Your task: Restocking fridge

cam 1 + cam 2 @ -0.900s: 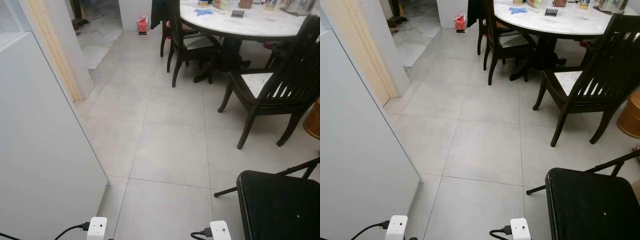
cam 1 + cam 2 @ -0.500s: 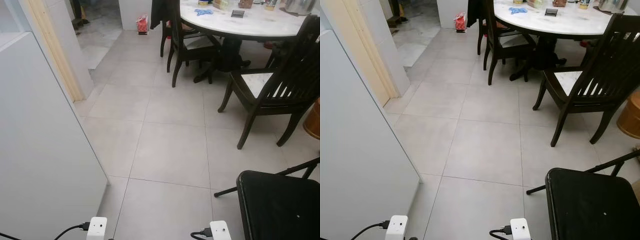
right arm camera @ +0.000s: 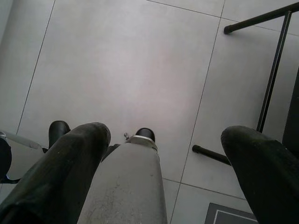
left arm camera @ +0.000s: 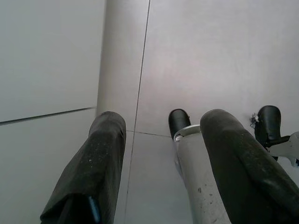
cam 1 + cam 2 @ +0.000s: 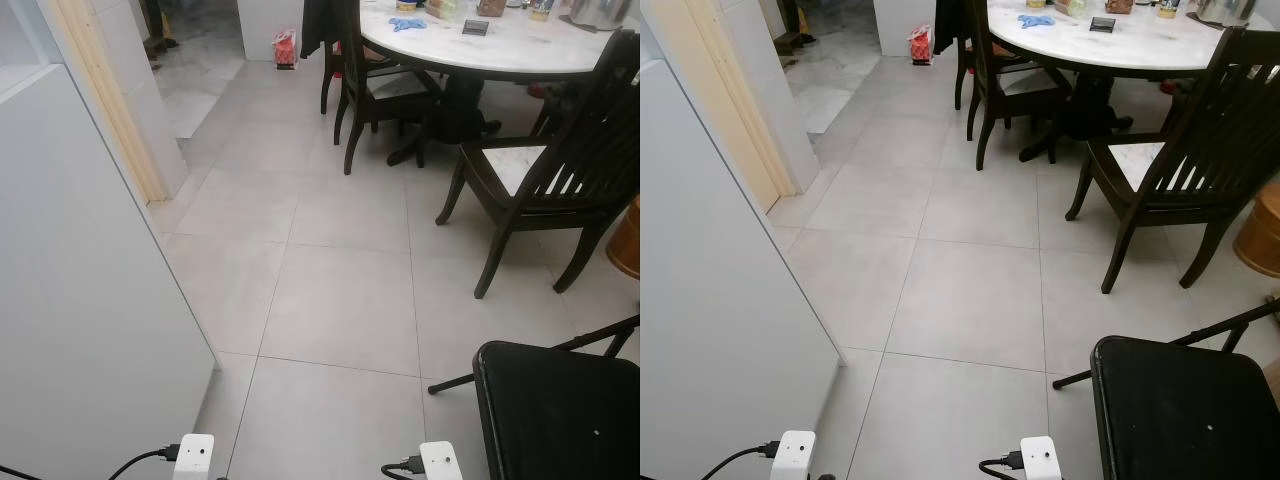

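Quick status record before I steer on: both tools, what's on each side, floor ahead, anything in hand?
left tool: open, holding nothing, pointing down at the grey tiled floor
right tool: open, holding nothing, above the floor
left side: tall white panel, close by
right side: black folding chair, close by
ahead: round white marble table with dark wooden chairs
far left: doorway with pale wooden frame
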`<state>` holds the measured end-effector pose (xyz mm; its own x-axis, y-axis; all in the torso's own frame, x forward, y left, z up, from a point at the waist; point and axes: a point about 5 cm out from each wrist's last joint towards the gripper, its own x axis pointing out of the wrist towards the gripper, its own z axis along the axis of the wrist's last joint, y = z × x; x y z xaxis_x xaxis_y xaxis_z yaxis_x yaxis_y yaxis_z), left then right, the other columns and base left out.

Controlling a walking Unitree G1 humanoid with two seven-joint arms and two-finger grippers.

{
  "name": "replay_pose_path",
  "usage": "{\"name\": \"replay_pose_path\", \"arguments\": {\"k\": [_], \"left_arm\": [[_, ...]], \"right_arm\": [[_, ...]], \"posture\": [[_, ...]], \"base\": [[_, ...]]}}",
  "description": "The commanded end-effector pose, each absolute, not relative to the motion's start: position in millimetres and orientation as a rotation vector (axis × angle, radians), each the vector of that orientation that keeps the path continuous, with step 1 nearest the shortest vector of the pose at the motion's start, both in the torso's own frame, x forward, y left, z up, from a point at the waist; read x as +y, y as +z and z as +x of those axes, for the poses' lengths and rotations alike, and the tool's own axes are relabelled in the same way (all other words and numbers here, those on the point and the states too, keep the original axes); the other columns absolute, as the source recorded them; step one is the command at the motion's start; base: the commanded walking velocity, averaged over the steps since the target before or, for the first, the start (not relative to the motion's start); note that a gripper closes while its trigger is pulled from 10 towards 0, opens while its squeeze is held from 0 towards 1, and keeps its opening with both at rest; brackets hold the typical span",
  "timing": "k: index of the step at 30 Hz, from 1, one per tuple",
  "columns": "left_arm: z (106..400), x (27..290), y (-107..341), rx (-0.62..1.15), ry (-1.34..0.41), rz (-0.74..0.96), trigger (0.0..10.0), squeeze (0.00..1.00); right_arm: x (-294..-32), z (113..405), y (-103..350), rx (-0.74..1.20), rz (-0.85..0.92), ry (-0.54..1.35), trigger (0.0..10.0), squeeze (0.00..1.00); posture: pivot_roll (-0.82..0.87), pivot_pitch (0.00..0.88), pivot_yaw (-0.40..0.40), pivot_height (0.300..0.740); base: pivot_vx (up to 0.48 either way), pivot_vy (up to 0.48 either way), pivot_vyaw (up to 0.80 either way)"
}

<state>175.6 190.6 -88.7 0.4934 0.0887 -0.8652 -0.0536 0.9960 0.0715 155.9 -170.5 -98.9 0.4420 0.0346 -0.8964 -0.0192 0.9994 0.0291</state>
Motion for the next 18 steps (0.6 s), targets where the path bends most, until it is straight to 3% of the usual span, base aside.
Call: {"name": "replay_pose_path", "arguments": {"k": [1, 18], "left_arm": [[187.5, 191.3, -83.6, 1.080, 0.124, -0.028, 10.0, 0.00], [195.1, 195.6, -77.9, 0.945, 0.216, -0.051, 10.0, 0.00]], "right_arm": [[-195.0, 205.1, -73.4, 1.029, 0.094, -0.040, 10.0, 0.00], [-193.7, 205.7, -73.2, 1.023, 0.143, -0.062, 10.0, 0.00]], "posture": [[0.03, 0.000, -0.061, 0.740], [0.03, 0.000, -0.058, 0.740]], "base": [[0.000, 0.000, 0.00], [0.000, 0.000, 0.00]]}}
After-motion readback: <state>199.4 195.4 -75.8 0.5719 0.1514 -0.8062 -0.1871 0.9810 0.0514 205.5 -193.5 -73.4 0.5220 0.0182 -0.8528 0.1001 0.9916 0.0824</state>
